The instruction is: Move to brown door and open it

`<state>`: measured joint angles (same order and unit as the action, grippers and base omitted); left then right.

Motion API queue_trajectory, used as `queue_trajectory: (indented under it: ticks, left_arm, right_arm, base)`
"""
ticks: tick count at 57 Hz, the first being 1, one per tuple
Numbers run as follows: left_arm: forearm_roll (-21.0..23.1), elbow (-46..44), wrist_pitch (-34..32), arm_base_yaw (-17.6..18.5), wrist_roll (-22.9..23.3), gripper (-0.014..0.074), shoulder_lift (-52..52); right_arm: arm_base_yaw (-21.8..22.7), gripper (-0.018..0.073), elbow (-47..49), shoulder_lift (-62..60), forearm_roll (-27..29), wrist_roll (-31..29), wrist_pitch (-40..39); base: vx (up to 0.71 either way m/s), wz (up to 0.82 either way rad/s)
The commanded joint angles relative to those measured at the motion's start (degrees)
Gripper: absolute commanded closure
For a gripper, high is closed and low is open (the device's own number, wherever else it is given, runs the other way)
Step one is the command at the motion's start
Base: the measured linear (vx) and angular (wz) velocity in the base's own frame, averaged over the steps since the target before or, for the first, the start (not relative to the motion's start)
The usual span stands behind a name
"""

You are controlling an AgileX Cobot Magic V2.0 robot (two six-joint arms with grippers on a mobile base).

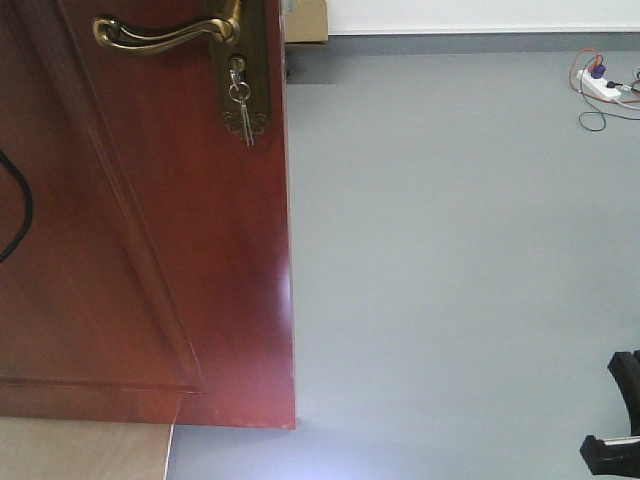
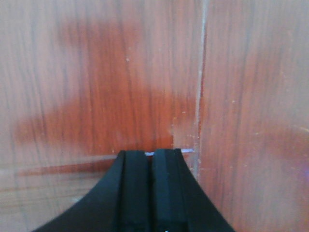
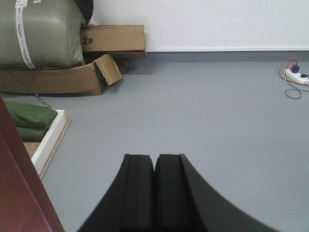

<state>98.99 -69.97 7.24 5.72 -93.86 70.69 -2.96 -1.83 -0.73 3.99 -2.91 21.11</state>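
Okay, the brown door (image 1: pixel 150 250) fills the left of my front view, with its brass lever handle (image 1: pixel 165 35) up top and a key (image 1: pixel 243 110) hanging just below. My left end effector (image 2: pixel 150 153) is pinched together, empty, close up against the door's wood. My right end effector (image 3: pixel 154 158) is likewise pinched together and empty, pointing past the door's edge over the grey floor (image 3: pixel 217 106).

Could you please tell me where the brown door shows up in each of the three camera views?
Front view: the brown door fills the left side, with its brass handle at the top.
Left wrist view: the door fills the whole frame behind the shut left gripper.
Right wrist view: only a sliver of the door shows, in the bottom-left corner.
Shared landmark: the white power strip, at the upper right in the front and right wrist views.
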Motion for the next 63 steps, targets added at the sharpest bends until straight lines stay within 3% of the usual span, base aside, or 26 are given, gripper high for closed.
queue_trajectory:
  ticks: [1, 63]
  left_arm:
    - [2.6, -2.1, 1.0, 0.5, 0.3, 0.0530, -1.3]
    - [2.6, -2.1, 1.0, 0.5, 0.3, 0.0530, -1.3]
  right_arm:
    - [-0.1, 0.0559, -0.2, -0.3, -0.2, -0.4, -4.5]
    - [-0.1, 0.0559, -0.2, -0.3, -0.2, -0.4, -4.5]
  base:
    - [0.11, -0.03]
    - [0.04, -0.01]
